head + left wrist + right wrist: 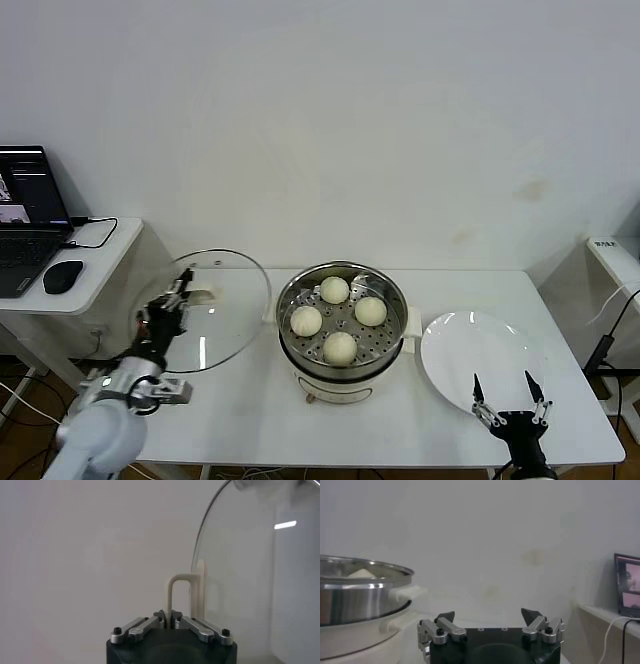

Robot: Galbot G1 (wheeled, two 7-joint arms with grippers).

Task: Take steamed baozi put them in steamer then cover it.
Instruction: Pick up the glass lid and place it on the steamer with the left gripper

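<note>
Holding the cover by its handle, the left gripper has its jaws clenched, lid up off the worktop just left of the steamer. All four steamed baozi sit inside. Right gripper hangs wide apart, empty, by the plate.

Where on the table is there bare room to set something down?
Free: the front strip between the steamer and the table edge, and behind the white plate. Also free: the left side, above which the left claw holds the glass lid.
</note>
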